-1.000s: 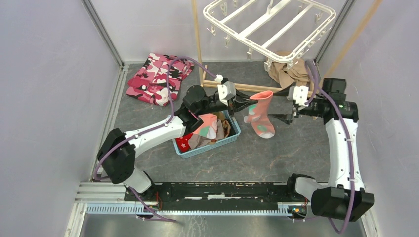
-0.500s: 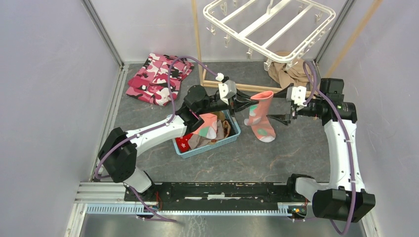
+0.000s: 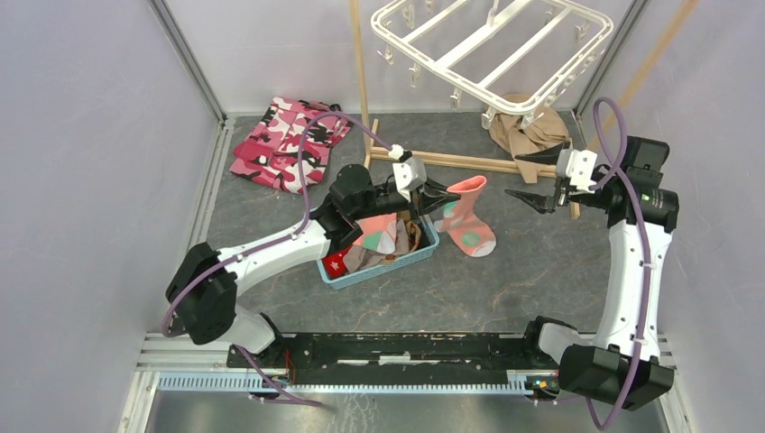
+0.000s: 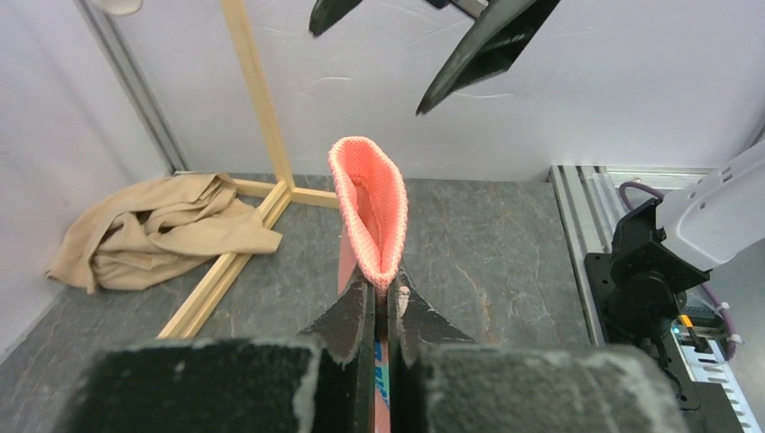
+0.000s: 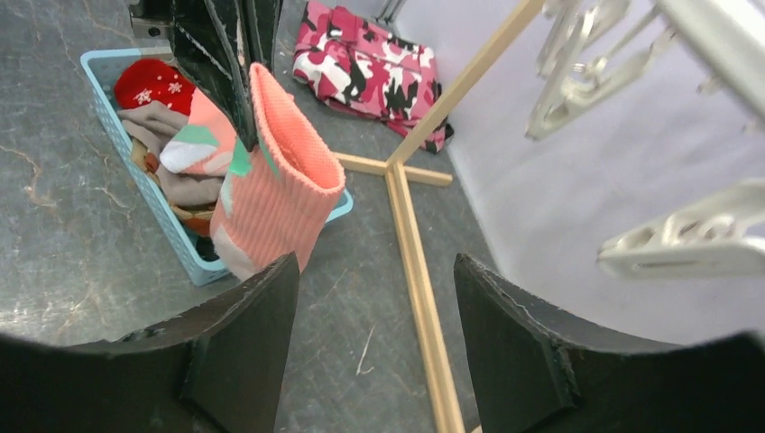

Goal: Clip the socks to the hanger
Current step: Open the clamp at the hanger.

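A salmon-pink sock [image 3: 471, 219] with teal and white patches hangs from the left claw [image 3: 444, 198], whose tips pinch one side of its ribbed cuff. The cuff mouth gapes open and the foot trails down to the right of that claw, apart from the right claw [image 3: 516, 175]. More socks [image 3: 377, 236], red, grey and pink, lie heaped below the left claw's wrist. The white hanger [image 3: 494, 38], a barred frame with pegs [image 3: 415, 70] dangling from its rim, hangs above and beyond the right claw

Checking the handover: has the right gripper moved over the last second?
Yes. The right gripper has drawn back rightward and up the view, nearer the tan cloth.
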Robot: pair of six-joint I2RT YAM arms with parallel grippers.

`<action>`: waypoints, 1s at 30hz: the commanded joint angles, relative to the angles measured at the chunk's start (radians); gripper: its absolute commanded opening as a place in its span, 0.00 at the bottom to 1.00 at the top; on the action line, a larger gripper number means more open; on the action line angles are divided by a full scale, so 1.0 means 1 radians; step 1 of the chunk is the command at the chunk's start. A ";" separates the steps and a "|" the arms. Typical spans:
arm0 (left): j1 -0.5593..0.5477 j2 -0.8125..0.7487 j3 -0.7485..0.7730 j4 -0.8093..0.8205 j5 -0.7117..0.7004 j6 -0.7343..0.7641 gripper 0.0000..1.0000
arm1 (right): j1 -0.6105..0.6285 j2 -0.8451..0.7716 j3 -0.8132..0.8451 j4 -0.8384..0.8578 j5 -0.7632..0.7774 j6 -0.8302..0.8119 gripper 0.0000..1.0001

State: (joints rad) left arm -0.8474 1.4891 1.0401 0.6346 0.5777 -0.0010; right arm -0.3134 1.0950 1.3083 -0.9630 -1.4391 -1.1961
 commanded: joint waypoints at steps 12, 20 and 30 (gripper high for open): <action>0.014 -0.177 -0.122 -0.099 -0.157 0.124 0.02 | 0.181 -0.185 -0.202 0.417 0.467 0.318 0.79; 0.056 -0.208 -0.153 -0.113 -0.161 0.138 0.02 | 0.239 -0.440 -0.482 1.042 0.542 0.915 0.76; 0.070 -0.225 -0.181 -0.071 -0.142 0.122 0.02 | 0.389 -0.329 -0.459 1.342 0.813 1.339 0.71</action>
State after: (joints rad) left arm -0.7807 1.2995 0.8783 0.5045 0.4282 0.0986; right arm 0.0097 0.7303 0.8368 0.2050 -0.7616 -0.0479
